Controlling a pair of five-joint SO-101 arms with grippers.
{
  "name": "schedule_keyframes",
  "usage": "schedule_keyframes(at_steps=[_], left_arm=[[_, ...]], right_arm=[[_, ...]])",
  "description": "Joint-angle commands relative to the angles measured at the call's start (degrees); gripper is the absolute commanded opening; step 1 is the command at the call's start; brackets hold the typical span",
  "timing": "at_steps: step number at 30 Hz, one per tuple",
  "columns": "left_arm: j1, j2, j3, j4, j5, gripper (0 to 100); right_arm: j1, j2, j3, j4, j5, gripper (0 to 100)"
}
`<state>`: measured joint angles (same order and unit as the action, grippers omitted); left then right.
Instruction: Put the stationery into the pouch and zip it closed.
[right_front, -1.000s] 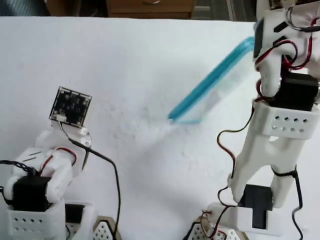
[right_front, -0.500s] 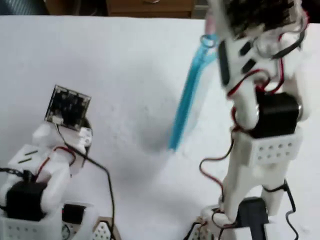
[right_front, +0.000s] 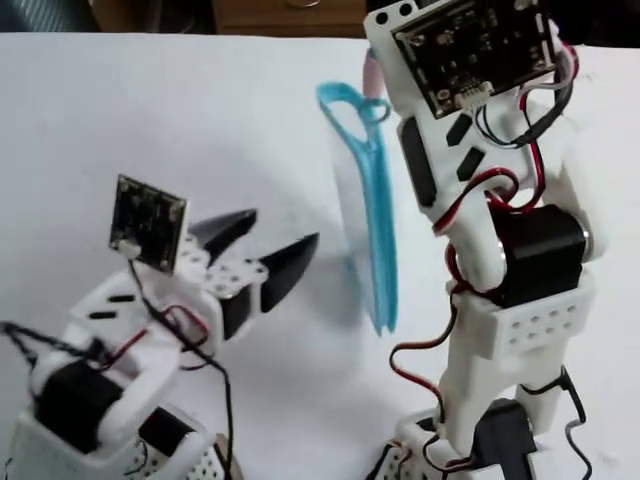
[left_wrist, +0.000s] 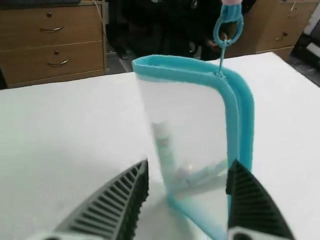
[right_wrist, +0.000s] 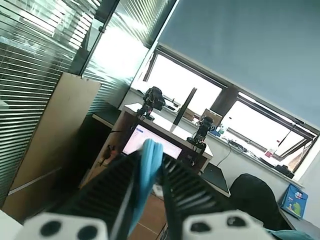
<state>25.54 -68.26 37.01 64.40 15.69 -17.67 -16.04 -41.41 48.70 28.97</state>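
— So, where was the pouch (right_front: 378, 230) at that moment?

— Upright over the white worktop (right_front: 200, 120), long side vertical, just beside your right arm. Your right gripper (right_wrist: 151, 161) had its fingers closed on a teal piece at the pouch's top end, pinched between the ribbed pads.

— And the zip?

— The ring pull (left_wrist: 228, 25) stood at the upper corner, above the teal border. Whether the zip ran fully shut, I couldn't tell you.

— Was anything inside?

— Yes. Pale pieces of stationery (left_wrist: 192, 172) showed through the clear side, low in the pouch, too blurred to tell one from another.

— What about my other arm?

— Your left gripper (right_front: 283, 228) was spread wide and held nothing. It pointed at the pouch from near by, apart from it. In its wrist view the pouch stood between the two dark fingers, farther off.

— Did the pouch touch down?

— Its lower corner was close to the worktop, but you couldn't have told contact from those views.
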Motion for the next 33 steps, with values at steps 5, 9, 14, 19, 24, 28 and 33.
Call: schedule_keyframes(at_steps=[5,9,14,19,24,28,33], left_arm=[[6.64,1.71,6.24,-14.24,6.42,27],[6.90,6.90,5.54,-16.53,10.20,27],[6.73,11.38,0.79,-16.62,14.68,26],[6.99,15.87,-3.34,-16.35,17.49,26],[9.89,21.23,-8.53,-16.18,17.41,26],[9.98,26.24,-11.60,-14.59,17.93,26],[9.54,32.04,-16.35,-9.05,18.64,25]], right_arm=[[-0.40,-1.71,-1.76,0.13,-0.35,1.7],[-0.40,-1.71,-1.76,0.13,-0.26,1.7],[-0.31,-1.71,-1.76,0.13,-0.26,1.7],[-0.40,-1.63,-1.67,0.13,-0.26,1.7],[-0.40,-1.63,-1.67,0.13,-0.26,1.7],[-0.40,-1.63,-1.67,0.13,-0.26,1.7],[-0.40,-2.07,-1.85,0.13,-0.26,1.7]])
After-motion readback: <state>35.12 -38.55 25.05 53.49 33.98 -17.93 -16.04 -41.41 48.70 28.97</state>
